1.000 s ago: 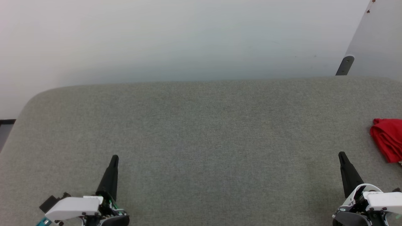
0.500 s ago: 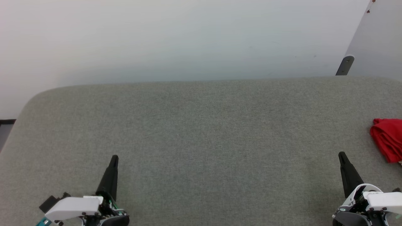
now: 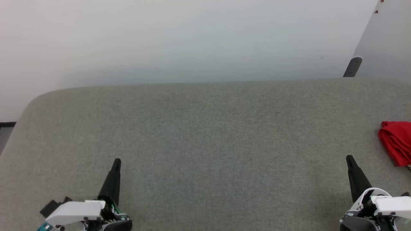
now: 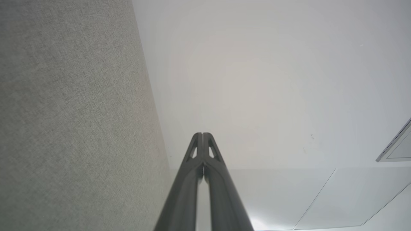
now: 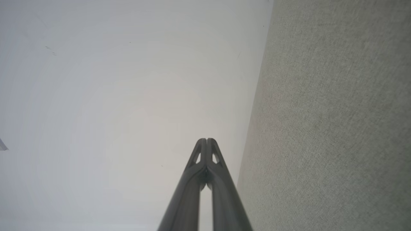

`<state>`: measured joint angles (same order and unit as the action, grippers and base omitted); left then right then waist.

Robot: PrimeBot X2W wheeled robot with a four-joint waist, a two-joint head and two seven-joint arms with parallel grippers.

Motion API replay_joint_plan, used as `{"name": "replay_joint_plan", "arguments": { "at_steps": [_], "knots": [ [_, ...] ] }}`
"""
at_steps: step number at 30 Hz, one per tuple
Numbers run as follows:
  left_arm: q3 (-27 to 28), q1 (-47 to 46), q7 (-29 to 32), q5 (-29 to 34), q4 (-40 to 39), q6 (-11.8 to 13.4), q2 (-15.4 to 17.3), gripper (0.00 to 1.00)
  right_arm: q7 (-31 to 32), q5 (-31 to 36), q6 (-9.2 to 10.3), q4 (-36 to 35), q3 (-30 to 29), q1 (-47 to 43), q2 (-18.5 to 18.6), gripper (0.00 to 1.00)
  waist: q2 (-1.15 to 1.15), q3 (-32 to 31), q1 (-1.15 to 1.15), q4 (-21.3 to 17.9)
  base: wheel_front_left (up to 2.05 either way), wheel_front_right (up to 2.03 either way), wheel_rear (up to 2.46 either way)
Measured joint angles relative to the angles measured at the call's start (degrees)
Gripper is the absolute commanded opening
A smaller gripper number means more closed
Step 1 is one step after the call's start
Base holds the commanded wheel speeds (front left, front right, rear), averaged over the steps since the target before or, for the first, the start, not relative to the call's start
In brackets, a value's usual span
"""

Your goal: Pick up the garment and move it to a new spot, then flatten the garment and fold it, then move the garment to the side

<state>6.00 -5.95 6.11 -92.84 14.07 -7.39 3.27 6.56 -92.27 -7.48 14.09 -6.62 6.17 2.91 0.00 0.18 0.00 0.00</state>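
The garment (image 3: 397,142) is a bunched heap of bright red cloth at the far right edge of the head view, cut off by that edge. It lies on the grey fabric surface (image 3: 205,134). My right gripper (image 3: 349,158) is shut and empty, low at the right, a short way left of and nearer than the garment. My left gripper (image 3: 117,161) is shut and empty at the lower left, far from the cloth. In the left wrist view my left gripper (image 4: 202,134) has both fingers pressed together. The right wrist view shows my right gripper (image 5: 207,140) likewise with tips touching.
The grey surface has a rounded far-left corner (image 3: 35,99) and a far edge against a pale wall (image 3: 192,38). A dark bracket (image 3: 352,66) on a pale panel stands at the back right. A dark strip of floor (image 3: 6,128) shows past the left edge.
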Motion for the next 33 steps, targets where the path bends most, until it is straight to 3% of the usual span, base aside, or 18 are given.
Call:
{"name": "replay_joint_plan", "arguments": {
  "at_steps": [33],
  "knots": [
    [0.2, 0.0, 0.2, 0.1, 0.0, 0.0, -0.1, 0.00, 0.0, 0.0, 0.00, 0.0, 0.0, 0.0, 0.0, 0.00, 0.00, 0.0, 0.00, 0.0, 0.00, 0.00, 0.00]
  ]
}}
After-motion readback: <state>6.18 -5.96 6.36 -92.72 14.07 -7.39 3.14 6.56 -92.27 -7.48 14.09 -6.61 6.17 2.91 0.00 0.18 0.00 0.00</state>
